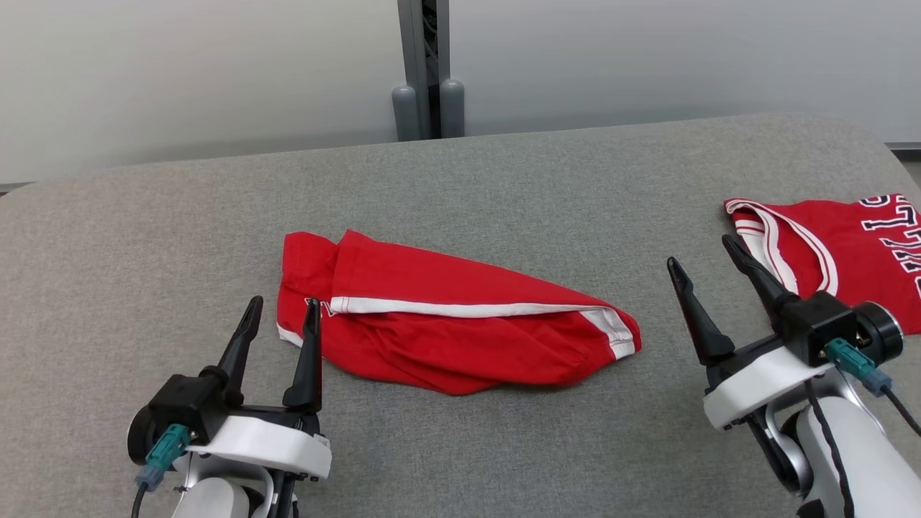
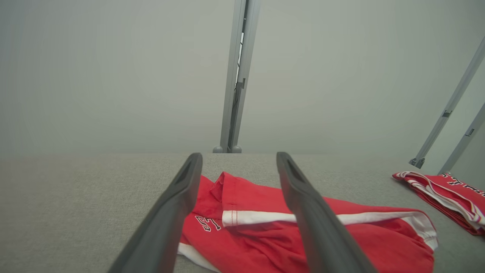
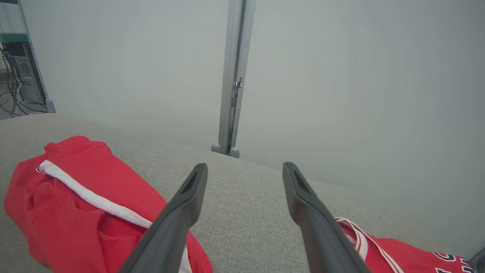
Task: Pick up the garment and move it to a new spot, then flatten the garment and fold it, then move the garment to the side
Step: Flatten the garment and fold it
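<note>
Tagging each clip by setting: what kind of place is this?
Probably a lab or office: grey fabric-covered table, frosted partition panels on a metal post, computer tower with loose cables.

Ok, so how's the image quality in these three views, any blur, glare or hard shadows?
Head view: sharp, evenly lit, the red garment casts only a faint soft shadow, no glare. Left wrist view: hazy and washed out, softest nearest the lens. Right wrist view: the same milky haze over the wall.
</note>
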Tool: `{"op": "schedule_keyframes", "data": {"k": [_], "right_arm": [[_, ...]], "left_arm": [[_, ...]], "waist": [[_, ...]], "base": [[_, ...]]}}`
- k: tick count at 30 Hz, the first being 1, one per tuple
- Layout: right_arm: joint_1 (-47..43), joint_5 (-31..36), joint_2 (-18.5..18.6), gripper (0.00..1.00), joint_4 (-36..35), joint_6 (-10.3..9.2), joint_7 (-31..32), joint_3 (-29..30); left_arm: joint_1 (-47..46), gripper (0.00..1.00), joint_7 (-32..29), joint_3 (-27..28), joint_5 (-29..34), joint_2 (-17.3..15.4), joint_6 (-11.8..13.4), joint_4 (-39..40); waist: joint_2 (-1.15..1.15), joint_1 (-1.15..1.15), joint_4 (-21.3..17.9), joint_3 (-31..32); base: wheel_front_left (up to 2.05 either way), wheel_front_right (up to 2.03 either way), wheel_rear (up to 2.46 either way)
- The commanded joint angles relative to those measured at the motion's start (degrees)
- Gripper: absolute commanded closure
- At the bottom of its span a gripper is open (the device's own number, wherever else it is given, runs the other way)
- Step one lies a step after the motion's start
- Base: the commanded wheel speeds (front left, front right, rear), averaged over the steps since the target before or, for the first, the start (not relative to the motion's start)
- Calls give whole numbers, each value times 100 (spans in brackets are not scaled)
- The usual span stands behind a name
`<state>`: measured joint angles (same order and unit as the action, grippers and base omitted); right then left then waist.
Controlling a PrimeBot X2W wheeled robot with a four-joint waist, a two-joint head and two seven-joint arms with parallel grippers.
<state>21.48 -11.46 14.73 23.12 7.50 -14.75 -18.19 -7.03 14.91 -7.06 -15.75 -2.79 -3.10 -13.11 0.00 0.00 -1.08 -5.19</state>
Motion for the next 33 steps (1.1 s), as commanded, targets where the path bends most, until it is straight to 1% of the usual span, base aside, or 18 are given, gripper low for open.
{"op": "schedule_keyframes", "data": {"k": [1,4,8,10,13,16,20,25,33], "right_arm": [[-193,85,-119,0,-176,-1,-46,162],[-458,279,-378,0,-499,-1,-52,400],[-613,450,-540,0,-688,-1,-56,459],[-633,487,-598,0,-727,-1,-57,510],[-625,526,-628,0,-781,-1,-57,596],[-626,546,-653,0,-785,-1,-58,603],[-642,564,-700,0,-762,-1,-59,634],[-651,589,-765,0,-748,-1,-60,669],[-653,609,-820,0,-762,-1,-61,692]], "left_arm": [[-93,0,27,15,-30,-23,3,-14],[-141,0,27,0,10,-23,10,-119],[-266,0,27,11,87,-22,39,-292],[-308,0,26,5,17,-22,23,-522],[-605,0,-36,-52,-52,-23,-26,-1035],[-926,0,-423,-114,-64,-60,-35,-1584],[-1330,0,-752,-115,-98,-112,-4,-2025],[-1639,0,-898,-115,-106,-161,53,-2344],[-1880,0,-1086,-139,-131,-187,150,-2694]], "waist": [[0,0,-32,-16],[0,0,-93,-72],[0,0,-176,-176],[0,0,-228,-238],[0,0,-311,-335],[0,0,-393,-432],[0,0,-493,-528],[0,0,-561,-614],[0,0,-597,-690]], "base": [[0,0,0],[0,0,0],[0,0,0],[0,0,0],[0,0,0],[0,0,0],[0,0,0],[0,0,0],[0,0,0]]}}
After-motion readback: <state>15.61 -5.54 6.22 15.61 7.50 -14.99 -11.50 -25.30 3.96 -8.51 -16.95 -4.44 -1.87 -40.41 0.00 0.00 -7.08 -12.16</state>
